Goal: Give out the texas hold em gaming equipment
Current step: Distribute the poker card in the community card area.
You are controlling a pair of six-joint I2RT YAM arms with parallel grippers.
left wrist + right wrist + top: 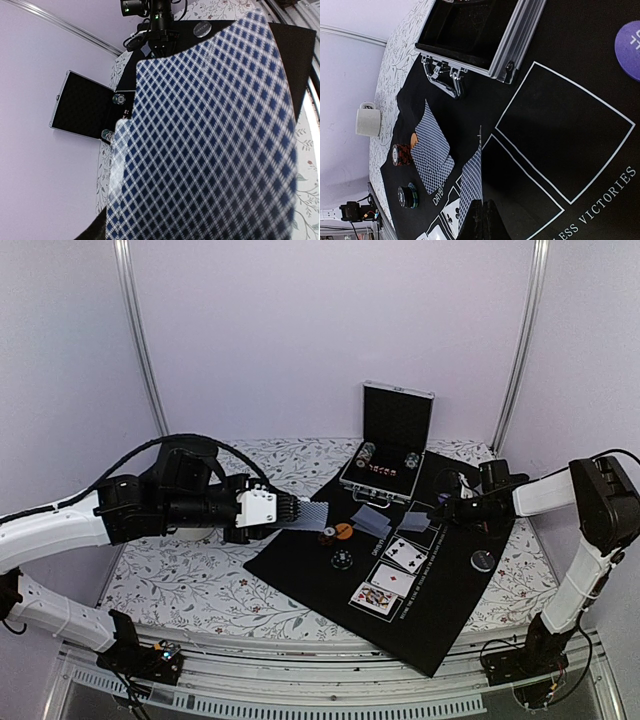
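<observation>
My left gripper is shut on playing cards held above the left edge of the black mat; their blue-checked back fills the left wrist view and hides the fingers. My right gripper is shut on one face-down card, held on edge over the mat's printed boxes. Two face-down cards lie beside an orange disc, a red chip stack and a black chip stack. Three face-up cards lie in a row. A purple disc and a black disc lie on the mat.
An open aluminium case holding chips stands at the mat's far edge. A cream cup stands on the floral tablecloth left of the mat. Purple walls close in the back and sides.
</observation>
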